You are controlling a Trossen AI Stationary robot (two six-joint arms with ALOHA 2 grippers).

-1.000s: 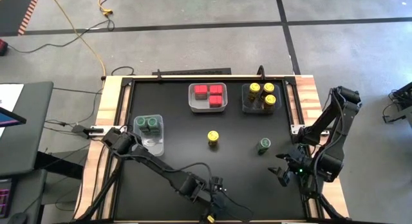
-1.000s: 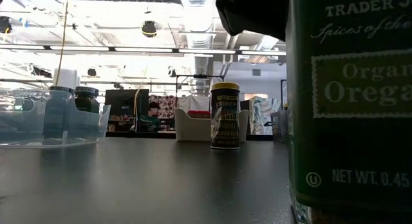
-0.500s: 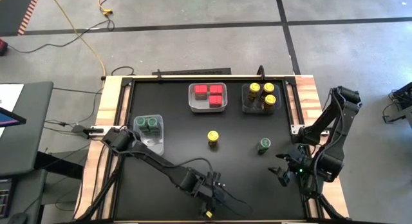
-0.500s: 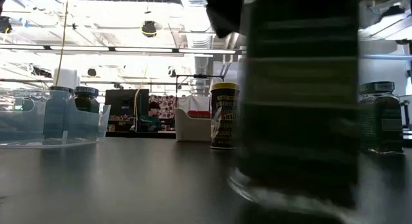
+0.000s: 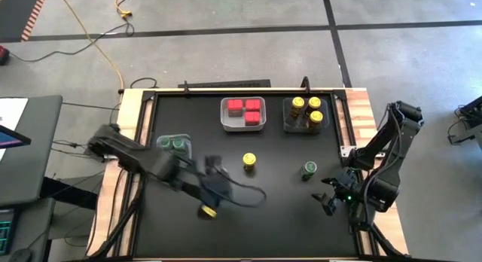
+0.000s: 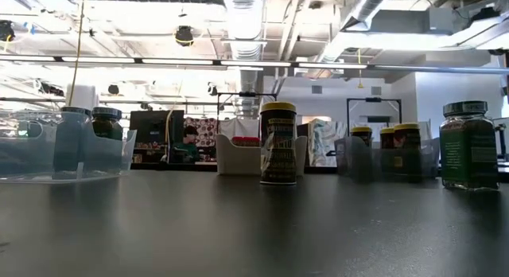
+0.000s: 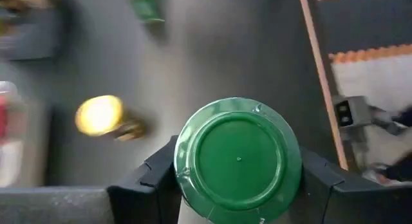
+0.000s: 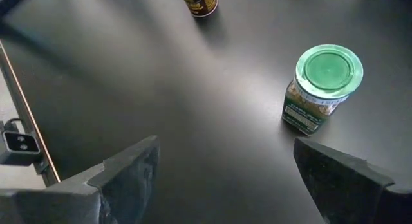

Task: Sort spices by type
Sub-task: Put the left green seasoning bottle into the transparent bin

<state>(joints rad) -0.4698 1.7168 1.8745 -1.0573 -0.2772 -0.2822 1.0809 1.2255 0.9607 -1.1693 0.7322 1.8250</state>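
You had most of the sort done: three red boxes (image 5: 245, 108) in the 12 o'clock tray (image 5: 242, 126), three yellow-lidded jars (image 5: 306, 109) binned at 1 o'clock, two green-lidded jars (image 5: 174, 144) in the 9 o'clock tray (image 5: 181, 169). Left gripper (image 7: 239, 185) was clamped on a green-lidded jar (image 7: 238, 161), mid-table. Loose: one yellow jar (image 5: 248, 162) at center, one green jar (image 5: 308, 170) at 3 o'clock. Right gripper (image 8: 225, 179) sat spread wide, holding nothing, near the 4 o'clock edge. Front half was wide open.

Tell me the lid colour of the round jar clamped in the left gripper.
Green; the round jar's lid shows best in the left wrist view.
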